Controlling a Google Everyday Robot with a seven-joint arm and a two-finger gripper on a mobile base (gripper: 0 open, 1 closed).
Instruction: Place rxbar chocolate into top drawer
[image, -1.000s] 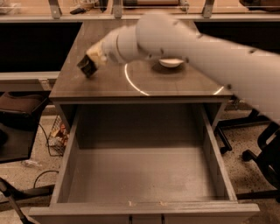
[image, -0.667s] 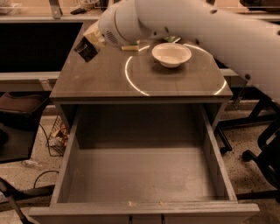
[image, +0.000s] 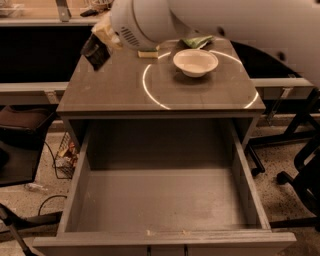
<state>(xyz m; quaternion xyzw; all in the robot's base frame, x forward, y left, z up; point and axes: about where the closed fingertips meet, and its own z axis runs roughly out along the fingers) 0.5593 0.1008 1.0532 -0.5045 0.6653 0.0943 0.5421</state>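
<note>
My gripper (image: 100, 44) hangs above the far left corner of the grey table (image: 115, 95), at the end of the big white arm that crosses the top of the view. It is shut on the rxbar chocolate (image: 95, 54), a small dark bar that sticks out below the fingers, tilted and clear of the tabletop. The top drawer (image: 75, 200) is pulled fully open below the table's front edge, and nothing lies on its grey floor.
A white bowl (image: 195, 61) stands on the table's far right part. A green crinkled chip bag (image: 198, 41) lies behind it, and a yellow sponge (image: 148, 53) lies at the back middle. Chair legs and cables stand on the floor at both sides.
The arm has risen and swung back toward the table's far left with the bar in its grip. The sponge and chip bag have come into view.
</note>
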